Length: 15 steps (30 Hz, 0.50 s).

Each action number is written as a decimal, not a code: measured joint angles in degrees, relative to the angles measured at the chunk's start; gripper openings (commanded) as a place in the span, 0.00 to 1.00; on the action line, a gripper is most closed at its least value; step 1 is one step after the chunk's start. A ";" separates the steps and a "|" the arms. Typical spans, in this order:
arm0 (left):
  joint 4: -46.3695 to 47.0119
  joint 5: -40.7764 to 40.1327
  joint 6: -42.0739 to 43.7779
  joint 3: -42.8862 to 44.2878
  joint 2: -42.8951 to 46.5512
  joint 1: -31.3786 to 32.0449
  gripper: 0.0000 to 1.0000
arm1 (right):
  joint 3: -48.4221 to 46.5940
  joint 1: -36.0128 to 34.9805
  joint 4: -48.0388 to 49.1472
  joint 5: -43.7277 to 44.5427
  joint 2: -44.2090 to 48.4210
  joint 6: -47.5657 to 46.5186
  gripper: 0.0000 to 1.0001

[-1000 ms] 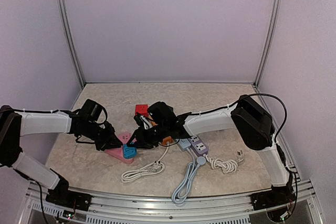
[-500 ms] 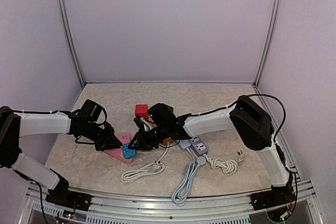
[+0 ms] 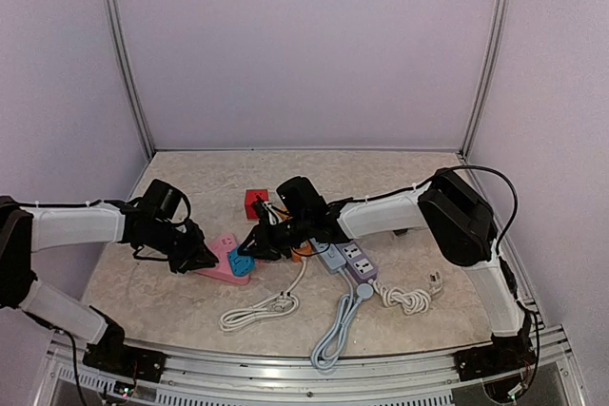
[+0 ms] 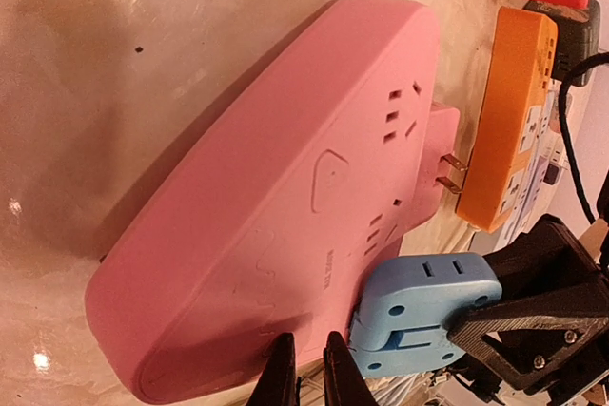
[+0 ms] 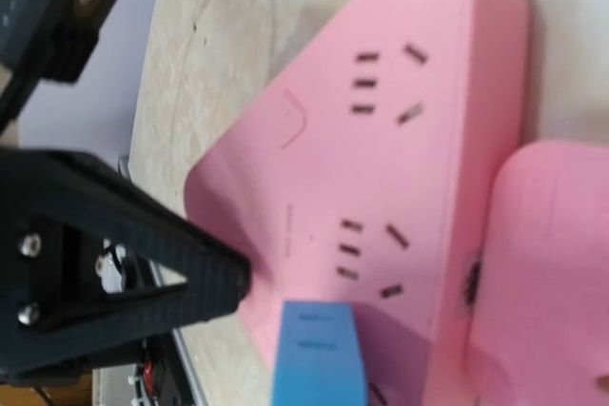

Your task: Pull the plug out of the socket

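Left of centre on the worktop (image 3: 409, 178), a bit toward the near edge, sits the pink socket (image 4: 266, 216), lying flat with its outlet holes facing up. The blue plug (image 4: 419, 306) is snug against the end of it that faces the right arm, so it's not out yet.

The right tool (image 3: 255, 249) reaches in from the right. One black finger (image 4: 533, 306) is pressed against the side of the blue plug. The other finger is hidden behind the plug, but it doesn't look clamped on the plug to me.

The left tool (image 4: 309, 373) comes in from the left edge, and its fingertips (image 4: 279, 373) are nearly together with just a thin slit between them. They sit right at the socket's near rim, close beside the plug, and I can't see anything pinched between them.

A small pink block with two metal prongs (image 4: 440, 145) sits against the socket's far side. Just past it is an orange strip (image 4: 514, 111), and a red cube (image 3: 255, 200) lies further toward the back edge. Right of the orange one are a grey-blue strip (image 3: 333, 259) and a purple strip (image 3: 360, 265). A white cable (image 3: 259, 311), a pale blue cable (image 3: 333, 330) and a bundled white cord (image 3: 407, 299) trail toward the near edge.
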<state>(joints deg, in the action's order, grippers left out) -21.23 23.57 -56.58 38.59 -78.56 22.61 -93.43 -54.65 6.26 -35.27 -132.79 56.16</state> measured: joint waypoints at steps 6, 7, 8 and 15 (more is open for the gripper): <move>1.31 0.24 0.02 0.02 -0.79 -0.04 0.11 | 0.07 0.20 1.07 -0.09 -0.28 0.61 0.37; 1.49 0.24 0.02 0.04 -0.87 -0.04 0.10 | 0.17 0.17 1.29 -0.09 -0.28 0.57 0.37; 1.62 0.28 0.02 0.04 -0.96 -0.04 0.11 | 0.31 0.13 1.42 -0.09 -0.28 0.61 0.37; 2.40 0.44 0.00 0.04 -1.36 -0.02 0.11 | 0.81 -0.79 1.49 -0.11 -0.42 0.61 0.35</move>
<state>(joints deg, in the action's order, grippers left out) -18.83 24.01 -56.58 38.63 -79.92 22.59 -92.62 -55.44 7.75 -35.38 -133.21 56.77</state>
